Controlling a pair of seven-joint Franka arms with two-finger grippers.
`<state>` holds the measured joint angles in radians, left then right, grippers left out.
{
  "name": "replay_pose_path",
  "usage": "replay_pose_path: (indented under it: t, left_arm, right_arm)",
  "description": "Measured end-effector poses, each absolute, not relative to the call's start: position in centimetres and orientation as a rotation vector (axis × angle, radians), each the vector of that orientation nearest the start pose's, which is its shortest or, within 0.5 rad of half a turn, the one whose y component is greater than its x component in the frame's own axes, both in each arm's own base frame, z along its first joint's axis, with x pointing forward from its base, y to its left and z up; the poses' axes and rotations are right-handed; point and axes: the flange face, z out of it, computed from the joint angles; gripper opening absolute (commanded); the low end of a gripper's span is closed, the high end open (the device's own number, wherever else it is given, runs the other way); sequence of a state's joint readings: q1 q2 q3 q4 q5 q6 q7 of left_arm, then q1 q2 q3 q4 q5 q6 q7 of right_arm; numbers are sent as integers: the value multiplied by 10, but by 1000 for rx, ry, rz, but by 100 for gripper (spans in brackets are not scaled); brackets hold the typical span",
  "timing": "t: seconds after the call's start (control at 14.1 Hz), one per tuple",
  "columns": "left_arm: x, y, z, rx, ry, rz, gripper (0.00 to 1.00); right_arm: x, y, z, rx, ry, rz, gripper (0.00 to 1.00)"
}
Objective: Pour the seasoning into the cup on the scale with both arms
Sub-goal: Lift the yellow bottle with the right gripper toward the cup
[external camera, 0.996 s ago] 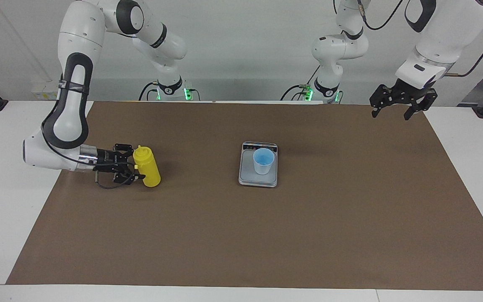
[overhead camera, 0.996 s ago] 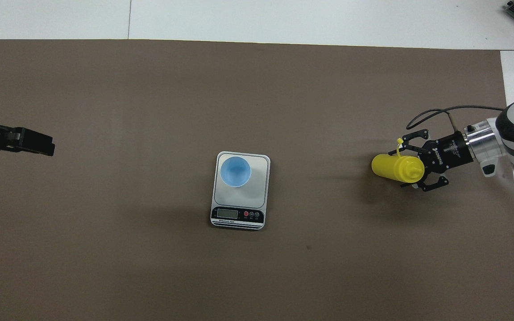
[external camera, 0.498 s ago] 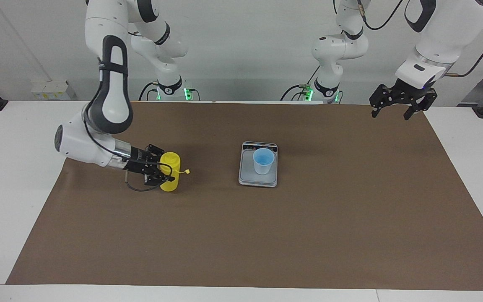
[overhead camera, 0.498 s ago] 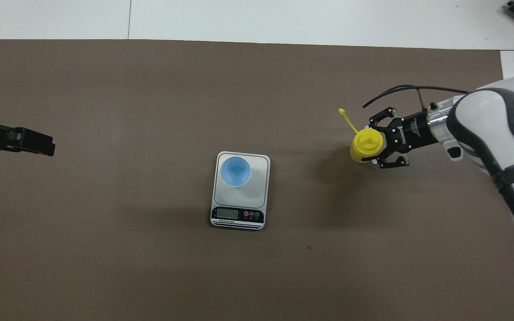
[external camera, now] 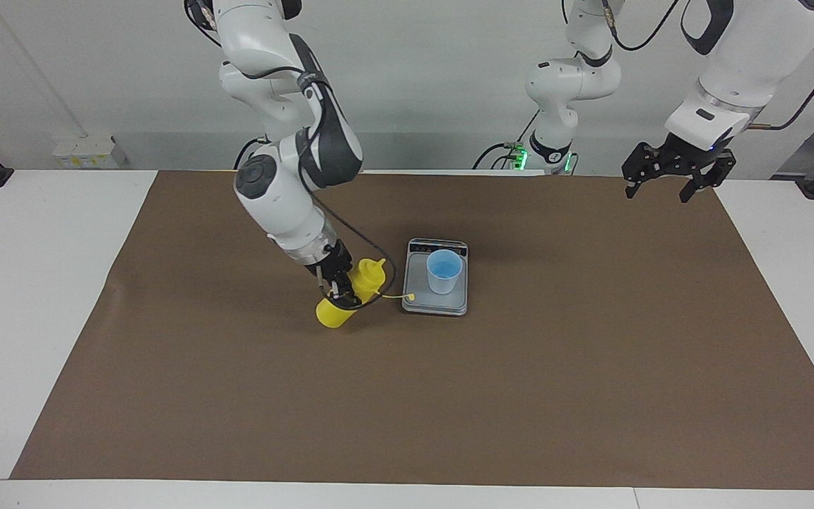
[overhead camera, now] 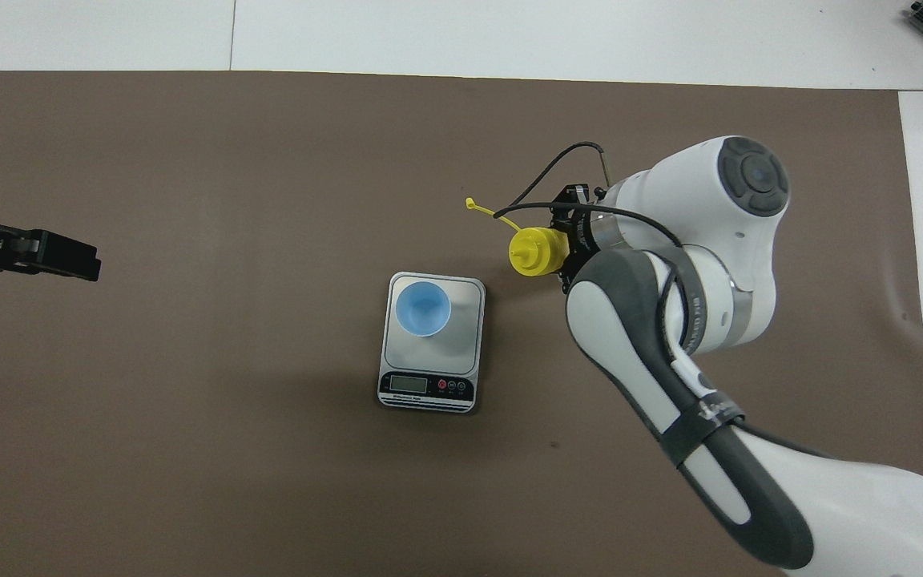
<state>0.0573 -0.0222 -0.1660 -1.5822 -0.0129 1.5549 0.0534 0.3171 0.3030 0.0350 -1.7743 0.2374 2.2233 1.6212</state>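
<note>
The yellow seasoning bottle [external camera: 368, 276] is tilted, with its nozzle toward the scale and its tethered cap [external camera: 409, 297] dangling at the scale's edge. My right gripper [external camera: 338, 285] is shut on its body and holds it low over the mat, beside the scale toward the right arm's end; it also shows in the overhead view [overhead camera: 536, 251]. The light blue cup [external camera: 444, 271] stands upright on the silver-grey scale [external camera: 417, 302], also seen from overhead [overhead camera: 423, 309]. My left gripper [external camera: 668, 177] is open and empty, waiting in the air over the left arm's end of the mat.
A brown mat [external camera: 520, 396] covers most of the white table [external camera: 25, 283]. The scale's display strip [overhead camera: 427, 386] faces the robots. The right arm's elbow [overhead camera: 702, 264] hangs over the mat beside the scale.
My right arm has carried the bottle from the right arm's end of the mat to beside the scale and tilted its nozzle toward the scale. The left arm has not moved.
</note>
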Motion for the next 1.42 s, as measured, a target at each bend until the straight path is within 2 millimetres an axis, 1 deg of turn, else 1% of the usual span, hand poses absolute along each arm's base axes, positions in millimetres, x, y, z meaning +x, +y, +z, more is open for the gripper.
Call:
replay_pose_path:
  t: [0.14,0.36,0.64,0.85,1.07,1.42]
  left_arm:
    - [543,-62,629,-3140,256,10,100]
    - [543,-62,629,-3140,257,11,100]
    - [542,-63,629,-3140,258,11,100]
    - [542,-63,628,-3140,259,15,100]
    - [542,-63,627,-3140,260,17,100]
    - [542,-63,627,-3140,260,17,100]
  right_arm:
    - [605,256,411,-2287,1824,-34,0]
    - [600,284,420,-2420,1659,-348,0]
    - [589,321,423,-2608,1291,-780,0]
    - [575,350,428,-2671,1017,-987,0]
    - [560,374,431,-2670,842,-1191,0]
    - [550,390,434,-2589,691,-1434,0]
